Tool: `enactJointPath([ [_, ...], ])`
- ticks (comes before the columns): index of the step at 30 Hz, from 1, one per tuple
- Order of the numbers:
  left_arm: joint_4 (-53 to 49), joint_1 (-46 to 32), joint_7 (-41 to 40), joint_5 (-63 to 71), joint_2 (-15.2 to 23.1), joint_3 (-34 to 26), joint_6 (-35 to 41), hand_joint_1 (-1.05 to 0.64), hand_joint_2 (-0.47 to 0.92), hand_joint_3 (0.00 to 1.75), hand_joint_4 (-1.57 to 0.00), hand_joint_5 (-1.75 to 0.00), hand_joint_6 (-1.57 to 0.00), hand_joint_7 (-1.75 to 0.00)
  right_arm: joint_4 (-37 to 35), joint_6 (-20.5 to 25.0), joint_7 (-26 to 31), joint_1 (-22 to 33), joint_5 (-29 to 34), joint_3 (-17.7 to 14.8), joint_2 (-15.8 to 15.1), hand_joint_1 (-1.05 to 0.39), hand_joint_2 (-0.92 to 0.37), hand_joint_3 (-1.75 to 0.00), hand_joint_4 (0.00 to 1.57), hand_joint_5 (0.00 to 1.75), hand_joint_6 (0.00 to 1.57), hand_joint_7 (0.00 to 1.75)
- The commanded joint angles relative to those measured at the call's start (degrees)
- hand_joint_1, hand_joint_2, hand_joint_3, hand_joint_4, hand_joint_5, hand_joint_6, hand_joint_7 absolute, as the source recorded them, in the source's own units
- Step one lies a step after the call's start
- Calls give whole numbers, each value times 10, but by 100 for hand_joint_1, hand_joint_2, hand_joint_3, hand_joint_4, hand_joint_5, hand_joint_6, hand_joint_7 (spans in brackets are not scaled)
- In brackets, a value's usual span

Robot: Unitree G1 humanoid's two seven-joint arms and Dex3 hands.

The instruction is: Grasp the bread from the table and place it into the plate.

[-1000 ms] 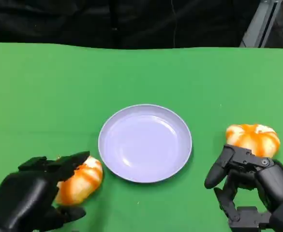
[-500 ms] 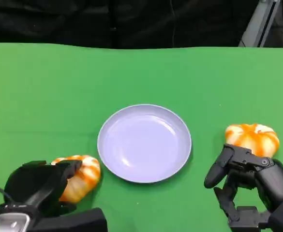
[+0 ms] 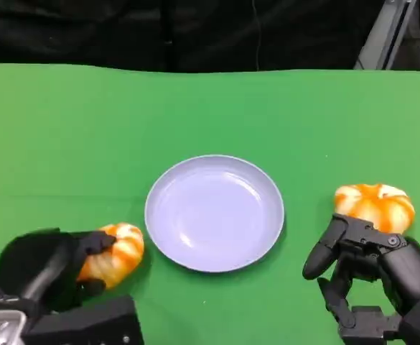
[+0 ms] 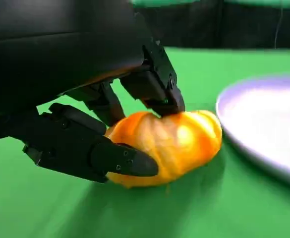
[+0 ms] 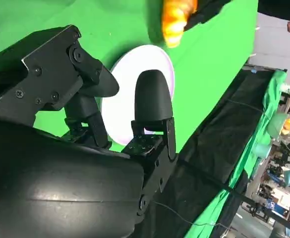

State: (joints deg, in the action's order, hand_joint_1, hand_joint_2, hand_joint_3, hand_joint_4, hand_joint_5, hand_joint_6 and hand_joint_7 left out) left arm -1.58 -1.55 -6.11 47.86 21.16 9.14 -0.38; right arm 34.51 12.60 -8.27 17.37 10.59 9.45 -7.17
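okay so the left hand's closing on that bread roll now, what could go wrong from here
The left hand is closing on the glossy orange bread roll only at its near end, so the roll could slip or tip out when lifted. The pale lilac round plate lies right beside it, so a low carry might bump the rim and push the plate.

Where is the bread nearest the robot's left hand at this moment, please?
In the head view that bread lies on the green table at lower left, just left of the plate, with the left hand closing around it.
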Motion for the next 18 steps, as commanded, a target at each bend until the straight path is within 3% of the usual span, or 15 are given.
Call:
enactJointPath([
  [1, 14, -22, -66, -10, 22, -25, -30, -18, 78, 54, -83, -169, -105, -80, 7, 7, 4, 0, 0, -3, -2, 6, -47, -116, 74, 160, 68, 140],
  [2, 19, -29, -72, -9, 25, -30, -30, -18, 76, 58, -83, -172, -93, -107, 8, 9, 4, 0, 0, -3, -1, 6, -47, -116, 74, 160, 68, 140],
  [5, 26, -42, -104, -18, 21, -45, -39, -16, 72, 54, -81, -174, -69, -162, 4, 4, 4, -1, 2, -3, -2, 5, -47, -116, 74, 160, 68, 141],
  [6, 25, -43, -125, -17, 19, -46, -48, -15, 72, 54, -81, -175, -66, -168, 3, 1, 5, 0, 4, -3, -3, 5, -47, -115, 74, 160, 68, 141],
  [9, 27, -44, -159, -29, 11, -47, -75, -12, 53, 95, -84, -175, -66, -174, 4, 1, 4, 1, 4, -2, -2, 5, -47, -115, 75, 159, 68, 140],
  [11, 26, -44, -172, -42, 7, -48, -94, -12, 47, 108, -84, -175, -68, -170, 3, 2, 5, 0, 5, 0, -1, 5, -46, -115, 75, 160, 68, 140],
  [18, 20, -16, -184, -46, -4, -35, -135, -14, 45, 116, -85, -175, -71, -163, 1, 11, 3, -1, 1, 1, 5, 6, -48, -114, 74, 161, 68, 140],
])
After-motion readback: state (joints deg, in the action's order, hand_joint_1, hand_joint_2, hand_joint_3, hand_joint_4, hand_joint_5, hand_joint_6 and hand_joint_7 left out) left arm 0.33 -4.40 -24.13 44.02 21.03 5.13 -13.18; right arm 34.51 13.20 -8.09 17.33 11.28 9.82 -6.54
